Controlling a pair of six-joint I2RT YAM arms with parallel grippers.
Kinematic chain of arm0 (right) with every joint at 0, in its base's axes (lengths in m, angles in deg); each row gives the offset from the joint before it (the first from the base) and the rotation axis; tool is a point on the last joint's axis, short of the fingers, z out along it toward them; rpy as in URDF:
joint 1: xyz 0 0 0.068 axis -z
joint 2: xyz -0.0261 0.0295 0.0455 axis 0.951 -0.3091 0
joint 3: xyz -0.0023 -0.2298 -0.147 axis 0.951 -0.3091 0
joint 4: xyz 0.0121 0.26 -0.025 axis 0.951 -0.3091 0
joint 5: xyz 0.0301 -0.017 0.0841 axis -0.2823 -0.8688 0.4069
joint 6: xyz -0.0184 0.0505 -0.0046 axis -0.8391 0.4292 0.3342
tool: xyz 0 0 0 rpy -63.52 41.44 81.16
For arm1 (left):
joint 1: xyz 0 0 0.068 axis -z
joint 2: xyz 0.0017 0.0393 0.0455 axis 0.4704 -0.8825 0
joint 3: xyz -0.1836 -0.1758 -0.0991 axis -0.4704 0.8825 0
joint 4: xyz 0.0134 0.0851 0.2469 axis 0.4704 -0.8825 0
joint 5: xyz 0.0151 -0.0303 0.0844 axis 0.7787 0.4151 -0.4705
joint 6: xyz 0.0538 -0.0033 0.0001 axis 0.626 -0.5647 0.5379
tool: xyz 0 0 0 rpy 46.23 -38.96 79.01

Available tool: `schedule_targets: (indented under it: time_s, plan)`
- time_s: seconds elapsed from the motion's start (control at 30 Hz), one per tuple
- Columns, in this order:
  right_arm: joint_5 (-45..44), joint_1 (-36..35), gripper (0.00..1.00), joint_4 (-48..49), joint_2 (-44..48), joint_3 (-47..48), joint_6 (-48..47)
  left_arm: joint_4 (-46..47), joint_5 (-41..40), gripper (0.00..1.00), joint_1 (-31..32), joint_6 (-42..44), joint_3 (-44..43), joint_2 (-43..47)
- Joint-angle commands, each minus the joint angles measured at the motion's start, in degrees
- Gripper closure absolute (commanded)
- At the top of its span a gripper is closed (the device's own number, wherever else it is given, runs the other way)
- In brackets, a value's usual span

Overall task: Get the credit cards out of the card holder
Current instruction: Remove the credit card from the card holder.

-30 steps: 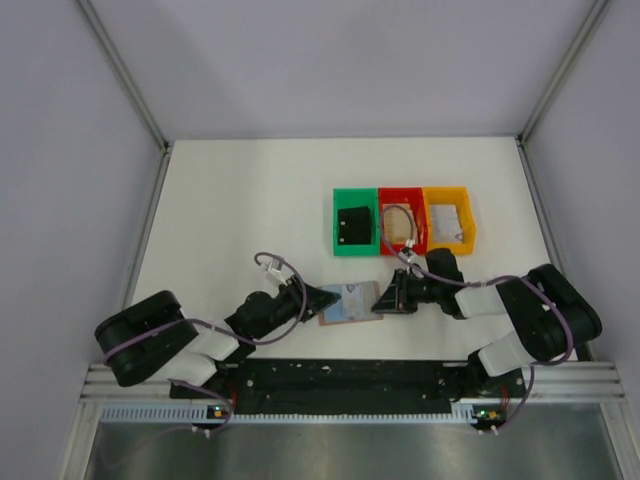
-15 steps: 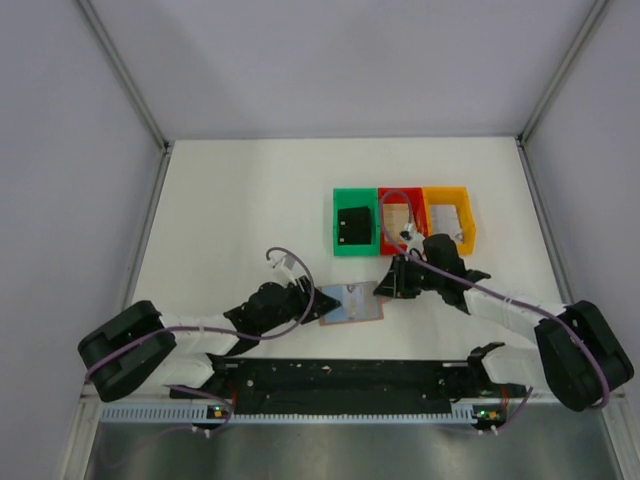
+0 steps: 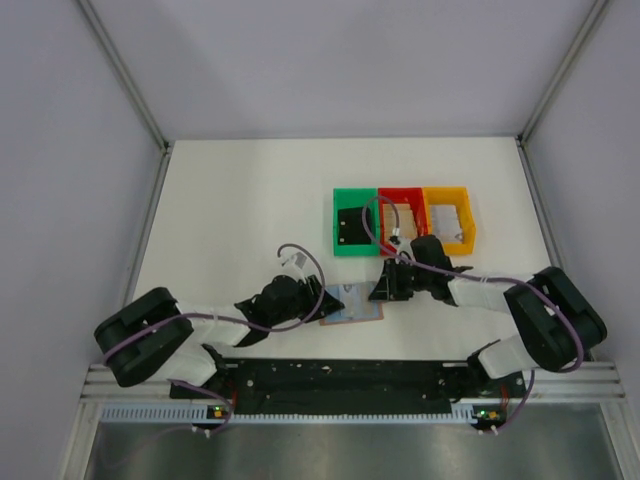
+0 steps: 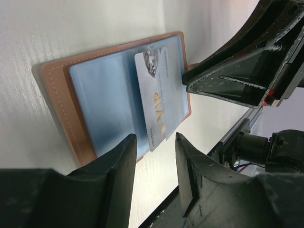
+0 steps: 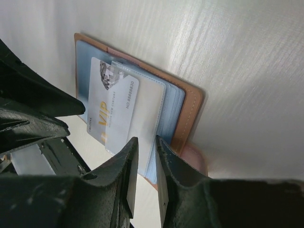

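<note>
Two pincers are flanking the holder (image 3: 352,304), which is lying open and flat on the worktop (image 3: 230,210) at about 6 o'clock, close to the near edge. The left pincer (image 3: 322,300) is sitting at the holder's 9 o'clock and the right pincer (image 3: 378,288) at its 2 o'clock, both low over it.

Blue-grey pockets are facing up, with brown leather showing as a rim around them. One pale card (image 4: 154,97) with gold "VIP" lettering is sticking partway out of a pocket, its free end close to the holder's edge toward the left pincer.

In the left wrist view the left fingers (image 4: 114,171) are standing clearly apart and gripping nothing, with the card's free end showing just beyond the gap. The right pincer's tip is touching the holder's far edge there.

In the right wrist view the right fingers (image 5: 118,185) are leaving only a narrow slit between them, right over a pocket edge. Whether they are clamping that edge I cannot tell.

Three bins are sitting in a row at the holder's 12 to 1 o'clock, well apart from it: green bin (image 3: 355,192), red bin (image 3: 400,192), yellow bin (image 3: 447,191). A dark flat thing (image 3: 354,223) is lying in the green bin.
</note>
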Motion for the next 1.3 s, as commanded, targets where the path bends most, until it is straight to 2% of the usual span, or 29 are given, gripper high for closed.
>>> schedule_targets:
  time_s: [0.0,0.33,0.53,0.67,0.8,1.0,1.27]
  plan:
    - [0.02,-0.80,0.79,2.75,-2.96,0.86,-1.68,-1.29,-0.26,0.57,-0.68,2.64,-3.31,-1.58]
    - [0.11,-0.89,0.80,2.14,-3.67,0.68,-2.20,0.63,2.20,0.58,-1.74,1.33,-4.90,-6.07]
    - [0.20,-0.80,0.80,1.96,-3.94,0.68,-2.29,5.91,3.96,0.64,-2.00,-0.25,-4.37,-8.17]
    - [0.02,-0.80,0.80,1.26,-4.20,0.77,-2.73,9.16,5.02,0.74,-2.27,-1.75,-3.85,-10.46]
    - [-0.77,-0.80,0.81,0.38,-4.03,0.86,-2.99,11.71,4.84,1.00,-2.70,-3.24,-2.18,-10.47]
    - [-1.30,-0.89,0.82,-0.50,-3.15,1.12,-3.26,8.56,2.21,1.00,-2.97,-3.16,0.46,-6.25]
    - [2.04,-2.55,0.82,1.26,4.50,2.52,-0.27,9.78,3.96,1.00,-2.97,-3.42,-0.51,-8.53]
